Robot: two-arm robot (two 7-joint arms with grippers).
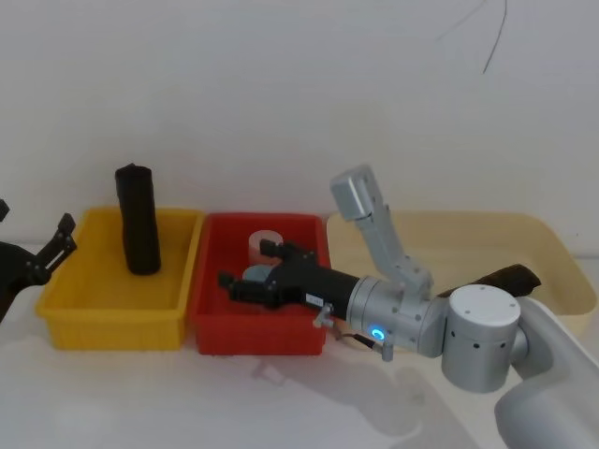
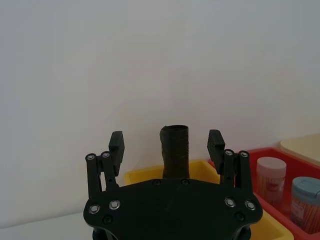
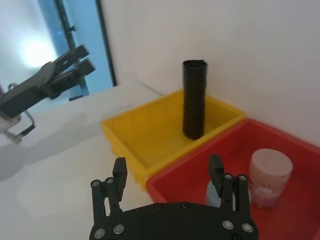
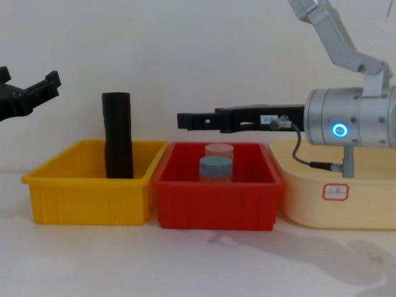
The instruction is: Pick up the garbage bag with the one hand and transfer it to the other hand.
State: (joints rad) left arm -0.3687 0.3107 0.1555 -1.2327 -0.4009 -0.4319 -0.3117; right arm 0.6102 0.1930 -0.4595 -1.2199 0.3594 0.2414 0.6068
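Note:
The garbage bag (image 1: 138, 220), a wrinkled black roll, stands upright at the back of the yellow bin (image 1: 112, 323); it also appears in the chest view (image 4: 117, 136). My left gripper (image 1: 51, 248) hovers open at the bin's left end, apart from the garbage bag. In its wrist view, the garbage bag (image 2: 174, 150) stands beyond the spread left gripper (image 2: 166, 145). My right gripper (image 1: 248, 265), on the wrist with the blue ring, reaches open and empty over the red bin (image 1: 257, 332), pointing left toward the garbage bag (image 3: 194, 100).
The red bin holds a white-capped jar (image 4: 219, 151) and a blue-capped jar (image 4: 215, 167). A beige tray (image 1: 552, 253) at the right holds another dark roll (image 1: 505, 278), partly hidden by my right arm. A white wall runs close behind the bins.

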